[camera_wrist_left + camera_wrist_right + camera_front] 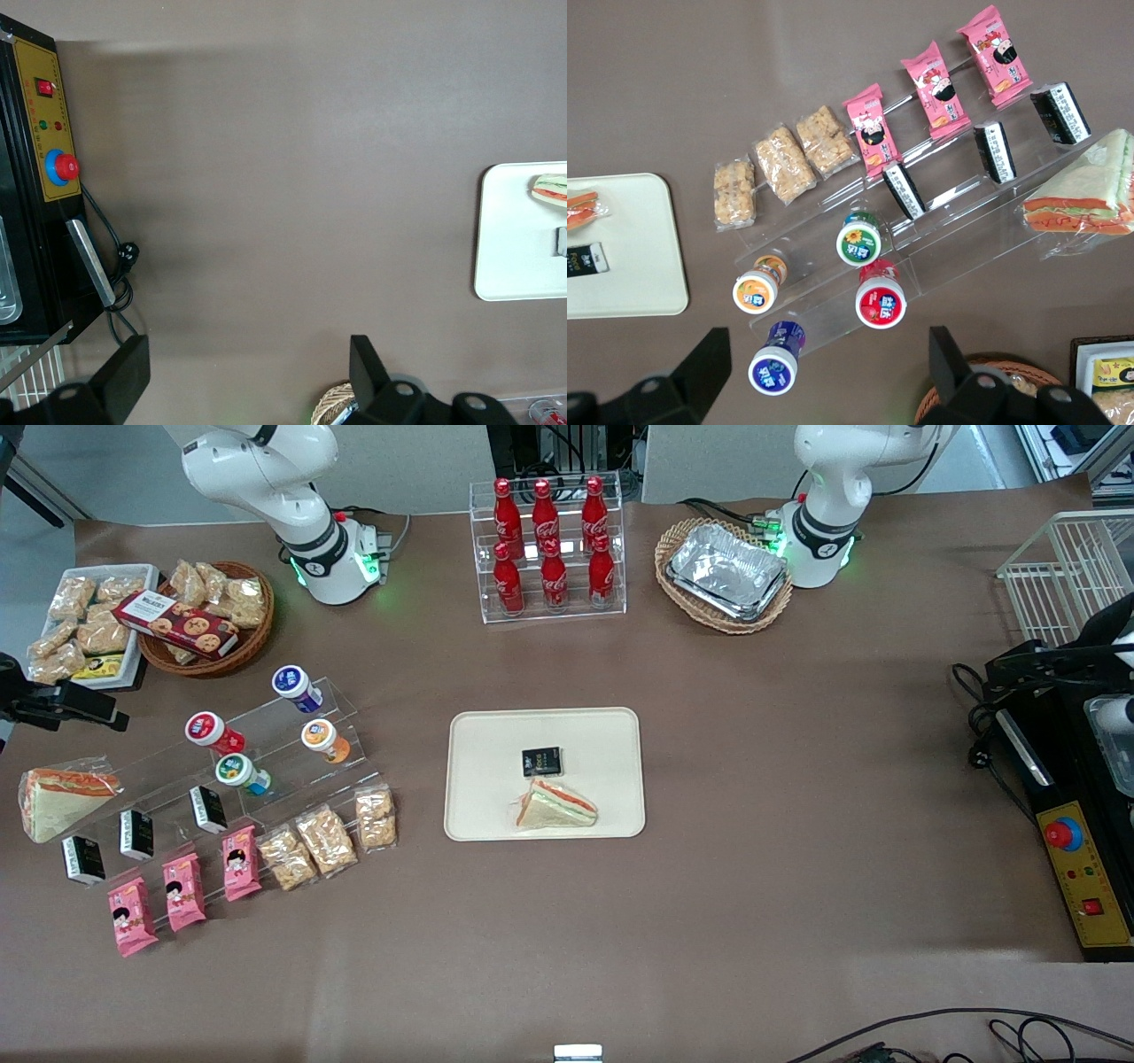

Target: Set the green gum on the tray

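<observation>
Gripper [824, 372] hangs above the clear acrylic stand [957, 239], fingers spread apart, holding nothing. Green gum [858, 240] sits on stand w/ red-lid can [881, 301] and orange-lid can [756, 289] close by. Risk: fingers clip a neighbor or the smooth round can slips/rolls off the slick step. Tray [496, 815], flat matte beige, already holds a sandwich [556, 806] + a black packet [541, 762].

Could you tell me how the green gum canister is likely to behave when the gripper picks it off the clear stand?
The green gum looks rigid, so it should hold shape. Its round body may roll if nudged off the clear stand. The gripper hovers above it, jaws open, canisters crowding close.
</observation>
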You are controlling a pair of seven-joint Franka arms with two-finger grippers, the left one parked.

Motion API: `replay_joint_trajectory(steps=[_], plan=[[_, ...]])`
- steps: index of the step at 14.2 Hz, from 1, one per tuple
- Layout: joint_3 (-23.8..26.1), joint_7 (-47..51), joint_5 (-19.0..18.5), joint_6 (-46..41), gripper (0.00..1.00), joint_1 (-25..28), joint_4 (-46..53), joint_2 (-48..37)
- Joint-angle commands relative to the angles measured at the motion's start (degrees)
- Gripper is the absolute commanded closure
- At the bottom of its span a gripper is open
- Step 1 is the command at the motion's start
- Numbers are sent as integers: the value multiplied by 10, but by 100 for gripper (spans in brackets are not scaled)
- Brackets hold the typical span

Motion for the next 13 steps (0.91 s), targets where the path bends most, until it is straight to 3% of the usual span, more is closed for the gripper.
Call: replay_joint_trajectory(steps=[1, 6, 9, 13], plan=[[-3, -9, -8, -11, 0, -1, 14, -6], [-4, -9, -3, -14, 0, -1, 13, -8], [-2, -9, -3, -63, 0, 1, 6, -13], [0, -8, -5, -12, 0, 3, -69, -62]])
